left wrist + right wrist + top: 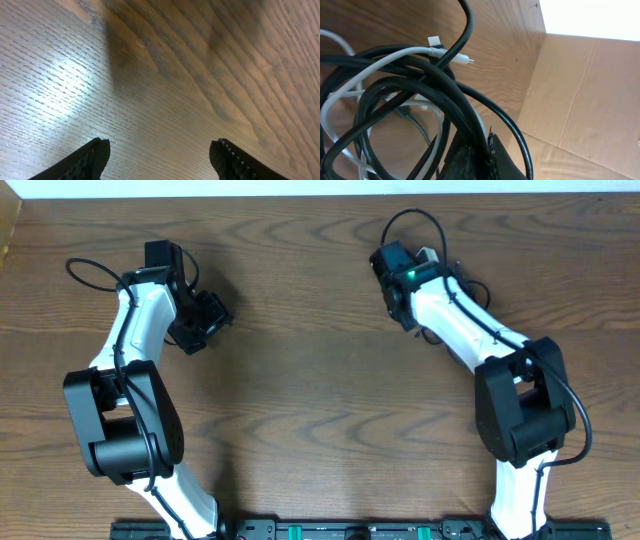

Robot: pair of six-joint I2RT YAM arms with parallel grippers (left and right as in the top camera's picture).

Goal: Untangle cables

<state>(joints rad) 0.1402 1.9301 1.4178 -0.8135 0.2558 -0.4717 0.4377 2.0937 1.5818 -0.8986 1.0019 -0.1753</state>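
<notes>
the right claw (480, 156) is pinched all but shut. the black strands of the cables (410, 87) run straight down into its jaws, so i judge it has hold of the bundle, though the exact pinch point is hidden behind the cords. just above the claw the cables sit as one knot of loops, black ones crossing over each other, with a white cable (395, 54) threaded through. its small plug (465, 60) pokes free above the claw. holding the knot by one strand likely lets the loops hang loose so they can be picked apart. beyond the knot there is the table (500, 35), and off to the claw's right a sheet of cardboard (580, 100).

the left claw (160, 156) stands wide open with nothing between its fingers, only bare wood beneath it. it is well apart from the bundle, probably waiting to come in and pull one loop free.
</notes>
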